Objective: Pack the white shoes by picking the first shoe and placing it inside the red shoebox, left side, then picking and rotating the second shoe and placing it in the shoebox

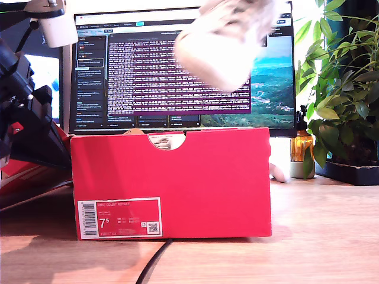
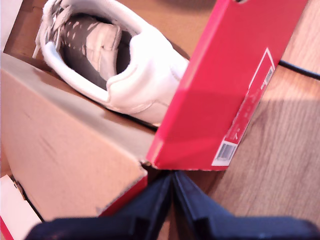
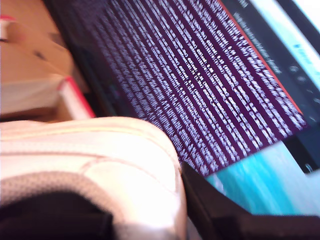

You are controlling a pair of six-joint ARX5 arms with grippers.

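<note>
Gripping second white shoe (image 3: 90, 165), second hand (image 3: 150, 220) mostly hidden; first hand (image 2: 172, 200) pinched together, empty.

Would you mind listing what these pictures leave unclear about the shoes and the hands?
- Lifted shoe: blurred in the exterior view, top cut off by the edge.
- Shoe in the red shoebox: the box wall hides it there; toe cropped in the first wrist view.
- My second hand: the shoe hides its fingers.

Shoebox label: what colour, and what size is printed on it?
White label on the red shoebox, reading 7.5; clearest in the exterior view.
</note>
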